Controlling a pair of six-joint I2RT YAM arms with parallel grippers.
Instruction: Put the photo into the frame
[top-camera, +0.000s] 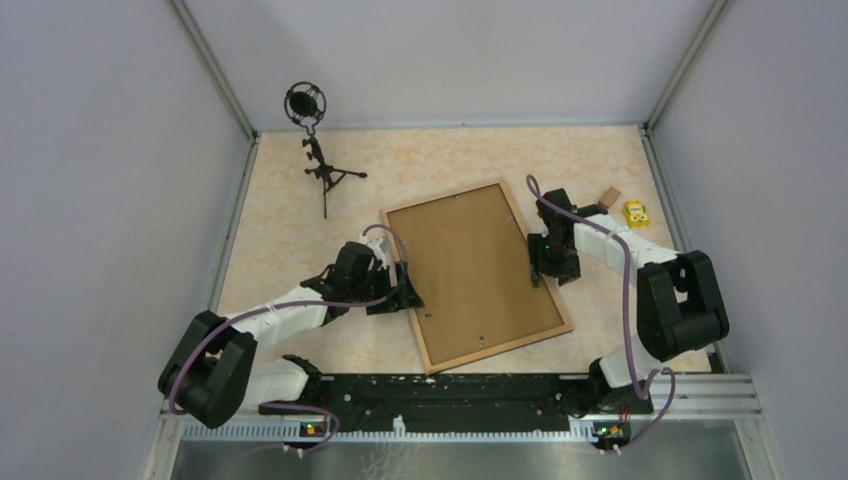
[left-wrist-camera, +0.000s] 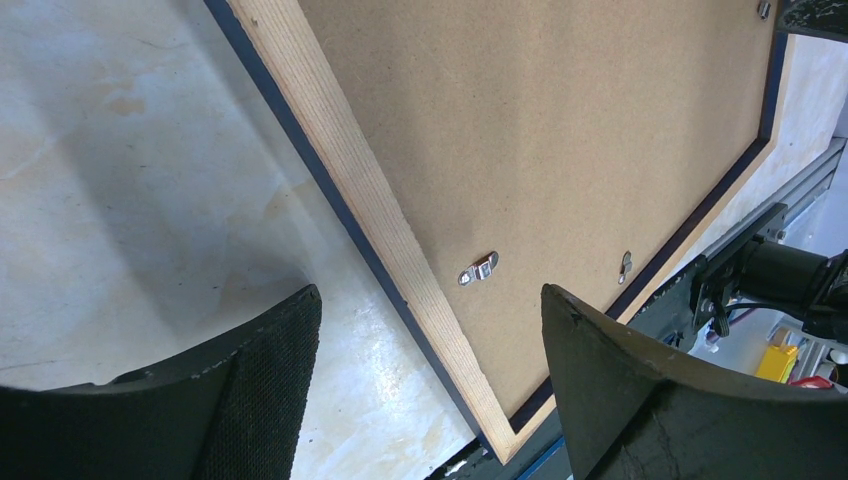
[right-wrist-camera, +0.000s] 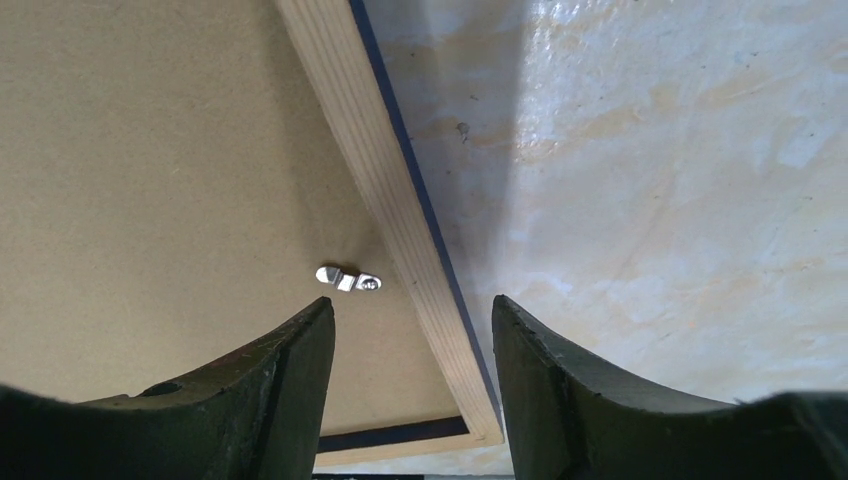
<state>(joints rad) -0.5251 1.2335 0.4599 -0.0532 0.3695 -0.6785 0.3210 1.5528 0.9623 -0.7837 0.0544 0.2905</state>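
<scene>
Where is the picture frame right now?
Top view: the frame lies back-up on the table, tilted, between the left fingers and the right fingers.

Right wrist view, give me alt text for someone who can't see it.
The right end effector hangs open over the light wood rail of the frame. Brown backing board with a metal clip fills the left; pale table lies right.

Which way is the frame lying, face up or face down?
Face down: the frame lies flat on the table, with its backing board and a metal clip facing up.
</scene>
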